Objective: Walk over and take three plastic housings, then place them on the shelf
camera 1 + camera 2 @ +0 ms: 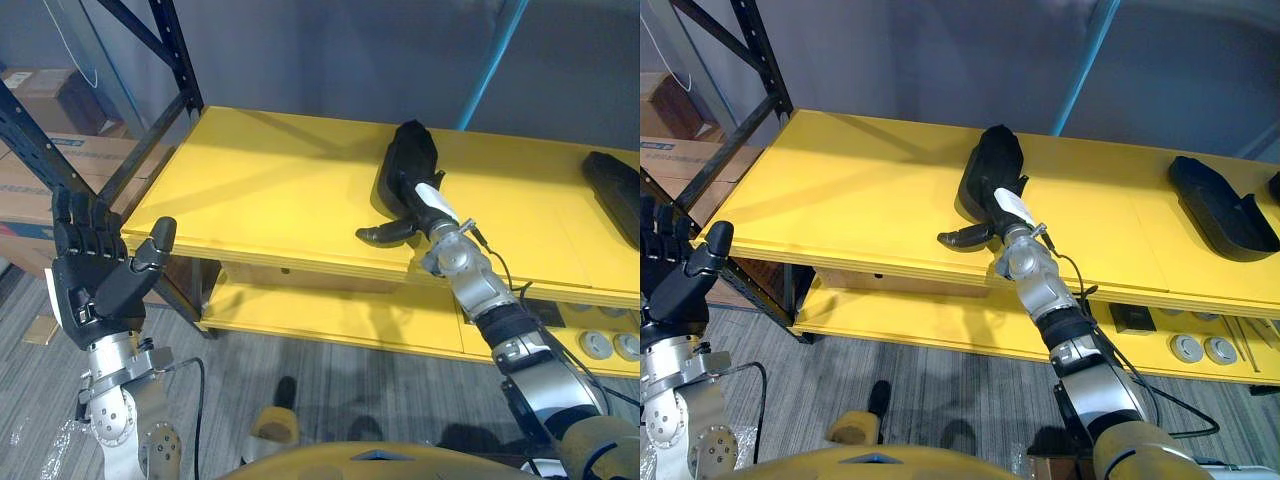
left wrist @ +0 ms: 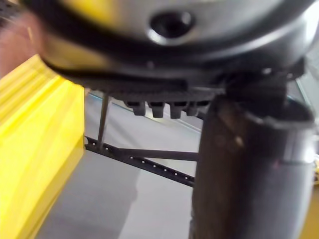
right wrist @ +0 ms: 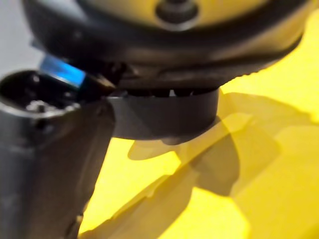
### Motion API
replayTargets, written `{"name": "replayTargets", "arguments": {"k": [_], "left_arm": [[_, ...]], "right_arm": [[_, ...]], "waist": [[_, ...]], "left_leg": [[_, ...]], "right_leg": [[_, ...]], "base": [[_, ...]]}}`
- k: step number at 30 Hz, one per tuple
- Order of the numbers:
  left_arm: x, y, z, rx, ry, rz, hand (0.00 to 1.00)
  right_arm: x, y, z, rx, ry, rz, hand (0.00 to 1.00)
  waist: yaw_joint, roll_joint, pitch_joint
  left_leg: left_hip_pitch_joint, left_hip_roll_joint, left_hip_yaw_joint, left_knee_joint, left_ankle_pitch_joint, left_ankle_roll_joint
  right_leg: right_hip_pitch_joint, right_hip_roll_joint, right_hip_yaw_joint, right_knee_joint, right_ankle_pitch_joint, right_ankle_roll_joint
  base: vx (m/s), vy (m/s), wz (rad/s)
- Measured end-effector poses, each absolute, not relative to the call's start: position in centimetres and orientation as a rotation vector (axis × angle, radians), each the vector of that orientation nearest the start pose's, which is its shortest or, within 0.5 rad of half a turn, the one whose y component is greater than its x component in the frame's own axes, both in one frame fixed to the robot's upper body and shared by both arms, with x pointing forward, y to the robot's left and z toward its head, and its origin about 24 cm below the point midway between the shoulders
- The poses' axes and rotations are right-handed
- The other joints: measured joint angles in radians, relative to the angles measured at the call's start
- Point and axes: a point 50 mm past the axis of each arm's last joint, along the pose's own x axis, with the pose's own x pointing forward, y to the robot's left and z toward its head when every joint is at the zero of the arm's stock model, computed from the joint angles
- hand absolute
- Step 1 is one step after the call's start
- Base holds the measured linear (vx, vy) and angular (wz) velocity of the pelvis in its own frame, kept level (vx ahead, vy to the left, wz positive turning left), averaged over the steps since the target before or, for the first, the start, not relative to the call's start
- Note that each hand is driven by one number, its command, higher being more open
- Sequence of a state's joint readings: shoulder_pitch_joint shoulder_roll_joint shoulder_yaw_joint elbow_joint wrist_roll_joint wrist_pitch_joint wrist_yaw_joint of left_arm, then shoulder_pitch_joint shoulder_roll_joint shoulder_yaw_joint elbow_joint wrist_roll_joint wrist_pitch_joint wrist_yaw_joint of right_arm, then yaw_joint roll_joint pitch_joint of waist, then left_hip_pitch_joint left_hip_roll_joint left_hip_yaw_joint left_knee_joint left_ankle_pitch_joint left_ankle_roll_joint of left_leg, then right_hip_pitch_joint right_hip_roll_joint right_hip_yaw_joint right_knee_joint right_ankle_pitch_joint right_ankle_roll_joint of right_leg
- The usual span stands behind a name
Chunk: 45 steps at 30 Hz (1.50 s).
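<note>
A black plastic housing (image 1: 995,160) lies on the yellow shelf (image 1: 860,190), near its middle. My right hand (image 1: 962,238) reaches over the shelf's front edge and rests against the near end of that housing, its thumb stretched out sideways on the board. The dark housing (image 3: 164,117) also shows just past the hand in the right wrist view. A second black housing (image 1: 1220,210) lies on the shelf farther right. My left hand (image 1: 95,265) is raised off the shelf's left end, open, palm toward me and holding nothing.
A lower yellow shelf (image 1: 330,315) holds round grey parts (image 1: 1200,348) at the right. Dark rack uprights (image 1: 165,60) stand at the shelf's left end, with cardboard boxes (image 1: 40,180) behind them. Grey floor lies below.
</note>
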<state>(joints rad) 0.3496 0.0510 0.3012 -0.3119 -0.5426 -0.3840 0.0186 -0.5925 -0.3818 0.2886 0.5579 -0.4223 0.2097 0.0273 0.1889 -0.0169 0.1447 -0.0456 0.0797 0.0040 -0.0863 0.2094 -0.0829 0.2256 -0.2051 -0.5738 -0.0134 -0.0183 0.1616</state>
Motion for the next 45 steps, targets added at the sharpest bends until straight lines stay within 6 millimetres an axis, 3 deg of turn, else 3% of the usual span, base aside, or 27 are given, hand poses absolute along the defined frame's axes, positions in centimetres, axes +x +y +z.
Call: {"name": "replayTargets", "arguments": {"k": [8,14,25,40,44,45], "left_arm": [[16.3,24.9,8.0,-0.331,-0.409,0.403,1.00],[17.1,24.0,8.0,-0.326,-0.384,0.314,1.00],[17.8,24.2,7.6,-0.350,-0.365,0.295,1.00],[17.8,24.7,7.2,-0.362,-0.341,0.288,1.00],[17.3,24.7,6.4,-0.363,-0.295,0.280,1.00],[16.9,24.8,6.1,-0.360,-0.281,0.280,1.00]], "right_arm": [[36.7,-19.4,7.4,-0.954,0.232,0.077,1.00],[36.8,-23.1,8.3,-1.032,0.282,0.019,1.00],[36.0,-27.9,9.3,-1.091,0.362,-0.003,1.00],[35.5,-29.8,10.4,-1.139,0.356,0.010,1.00],[35.3,-29.2,12.9,-1.169,0.160,-0.088,1.00],[35.3,-28.6,14.5,-1.163,0.059,-0.135,1.00]], "waist": [[0.005,-0.003,0.011],[0.028,-0.019,0.031],[0.020,-0.042,0.037],[-0.003,-0.059,0.033],[-0.027,-0.059,0.033],[-0.035,-0.057,0.032]], "left_leg": [[0.001,0.000,-0.002,-0.003,-0.006,-0.001],[0.000,0.000,-0.004,-0.003,-0.006,-0.002],[0.000,0.000,0.005,-0.003,0.001,0.002],[0.019,0.016,0.034,-0.003,-0.003,0.004],[0.018,0.008,0.038,-0.003,-0.012,-0.005],[0.017,0.006,0.042,-0.003,-0.013,-0.004]], "right_leg": [[0.000,-0.003,-0.001,0.010,-0.002,-0.002],[0.000,-0.002,-0.002,0.009,-0.002,-0.002],[0.005,0.001,0.004,-0.005,0.008,0.010],[0.006,0.004,0.033,-0.009,0.015,0.008],[0.001,-0.001,0.034,-0.005,0.014,0.004],[-0.002,-0.003,0.037,-0.005,0.013,0.003]], "base": [[-0.01,0.002,0.01],[0.00,0.000,0.00],[0.00,0.000,0.00],[0.00,-0.001,-0.06],[-0.01,0.005,-0.02],[0.00,0.008,-0.09]]}}
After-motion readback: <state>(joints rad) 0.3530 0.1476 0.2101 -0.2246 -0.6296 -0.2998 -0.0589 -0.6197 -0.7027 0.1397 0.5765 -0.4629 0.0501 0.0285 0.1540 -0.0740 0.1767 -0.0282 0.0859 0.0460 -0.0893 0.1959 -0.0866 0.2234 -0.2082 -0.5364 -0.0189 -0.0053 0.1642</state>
